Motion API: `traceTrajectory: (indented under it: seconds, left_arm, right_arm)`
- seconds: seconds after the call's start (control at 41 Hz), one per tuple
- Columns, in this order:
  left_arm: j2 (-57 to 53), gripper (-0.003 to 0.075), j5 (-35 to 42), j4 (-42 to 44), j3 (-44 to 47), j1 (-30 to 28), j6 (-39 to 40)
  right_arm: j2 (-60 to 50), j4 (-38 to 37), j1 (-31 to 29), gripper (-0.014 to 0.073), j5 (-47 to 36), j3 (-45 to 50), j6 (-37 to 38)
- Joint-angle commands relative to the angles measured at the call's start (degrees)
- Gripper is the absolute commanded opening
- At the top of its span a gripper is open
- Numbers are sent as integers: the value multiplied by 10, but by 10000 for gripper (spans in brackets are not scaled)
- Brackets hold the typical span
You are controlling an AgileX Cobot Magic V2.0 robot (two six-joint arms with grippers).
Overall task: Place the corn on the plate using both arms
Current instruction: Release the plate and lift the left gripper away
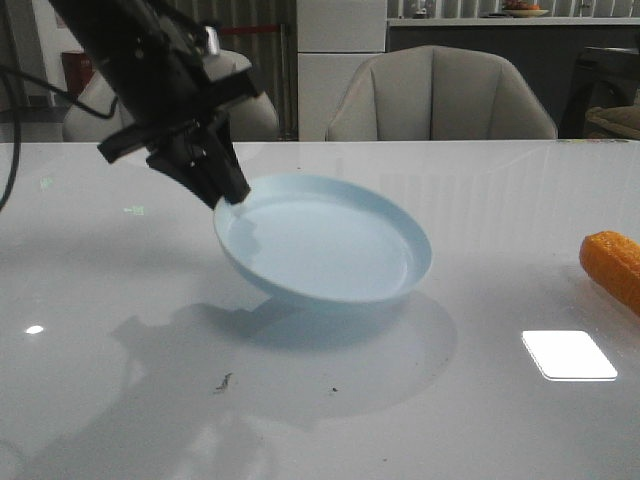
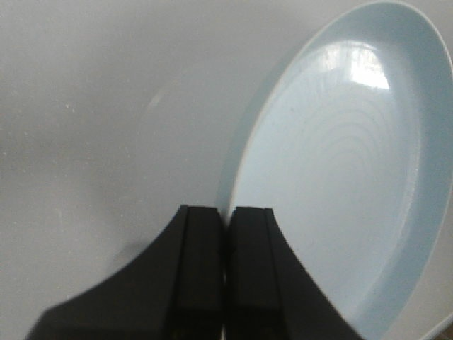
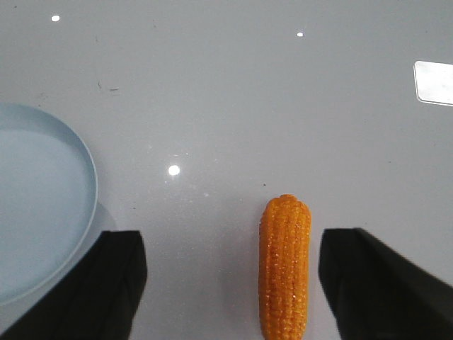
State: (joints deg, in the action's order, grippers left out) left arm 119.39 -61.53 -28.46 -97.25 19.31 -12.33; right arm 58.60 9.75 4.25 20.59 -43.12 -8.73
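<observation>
Now your left gripper (image 1: pixel 232 196) is pinching the smooth round plate (image 1: pixel 330 250) rim, tilting it, while your right gripper (image 3: pixel 230 283) is straddling the bumpy corn (image 3: pixel 284 265), jaws wide.

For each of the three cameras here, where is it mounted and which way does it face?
Front view: faces forward over the white table; the left gripper holds the plate tilted by its rim.
Left wrist view: looks along shut fingers clamping the plate's rim.
Right wrist view: looks down between open fingers at the corn.
Shared: plate in all three; corn in front and right wrist.
</observation>
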Motion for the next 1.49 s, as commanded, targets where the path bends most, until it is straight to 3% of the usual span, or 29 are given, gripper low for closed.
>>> traceTrajectory:
  seconds: [0.0, 0.391, 0.464, 0.781, 1.074, 1.27, 1.465]
  left_arm:
    - [-14, 89, 1, -19, -17, 7, 7]
    - [30, 90, 16, -6, -18, 7, 7]
    - [30, 118, 15, -7, -24, 7, 7]
    - [30, 388, -4, 30, -75, 7, 7]
    - [27, 391, -76, 140, -159, 2, 1]
    - [-17, 391, 0, 227, -169, -3, 40]
    - [-94, 390, 92, 254, -169, -4, 48]
  right_arm:
    - [-6, 3, 0, 607, -38, -21, -2]
    - [-6, 3, 0, 607, -38, -21, -2]
    - [-6, 3, 0, 607, -38, -21, -2]
    - [-6, 3, 0, 607, -38, -21, -2]
    - [-6, 3, 0, 607, -37, -21, -2]
    - [-6, 3, 0, 607, -28, -21, -2]
    - [-6, 3, 0, 607, -17, -21, -2]
